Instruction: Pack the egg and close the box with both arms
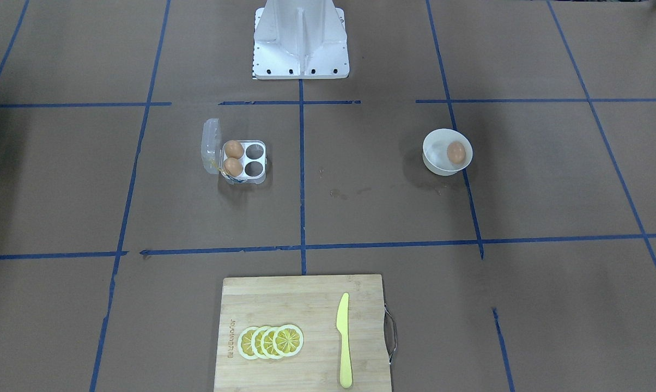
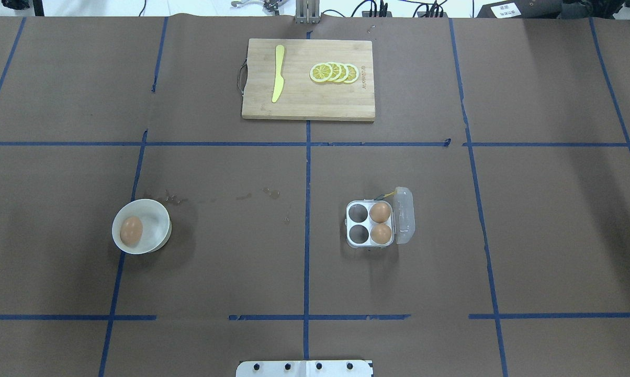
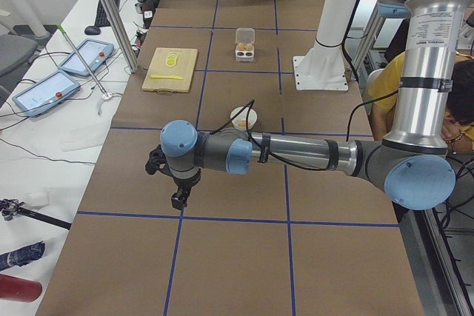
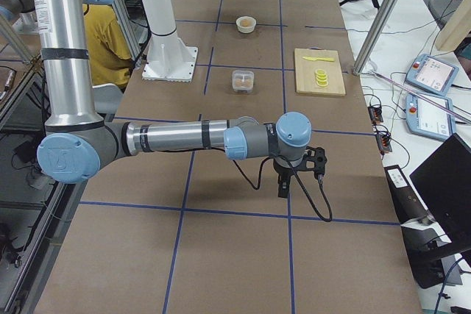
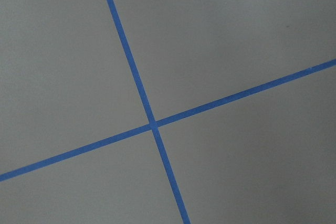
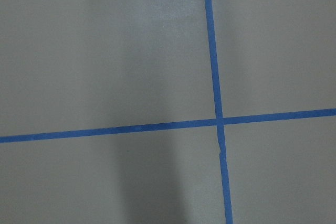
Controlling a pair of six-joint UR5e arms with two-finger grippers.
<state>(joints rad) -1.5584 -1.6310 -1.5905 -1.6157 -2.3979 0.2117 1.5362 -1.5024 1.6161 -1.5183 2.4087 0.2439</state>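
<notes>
A tan-brown egg [image 1: 456, 152] lies in the white bowl [image 1: 434, 142]; it also shows in the overhead view [image 2: 131, 231]. The clear box [image 1: 254, 169] stands open with its lid [image 1: 211, 146] folded back. It holds two eggs [image 2: 380, 212] in the cups by the hinge; the other two cups are empty. My left gripper [image 3: 178, 199] hangs over bare table far from the bowl [image 3: 244, 118]. My right gripper [image 4: 283, 185] hangs over bare table far from the box [image 4: 243, 80]. Both are wide open. Both wrist views show only taped table.
A wooden cutting board [image 1: 284, 296] with lemon slices [image 1: 271, 341] and a yellow knife [image 1: 344, 340] lies at the table's operator side. The white pedestal [image 1: 301, 41] stands at the robot's side. Blue tape lines cross the brown table.
</notes>
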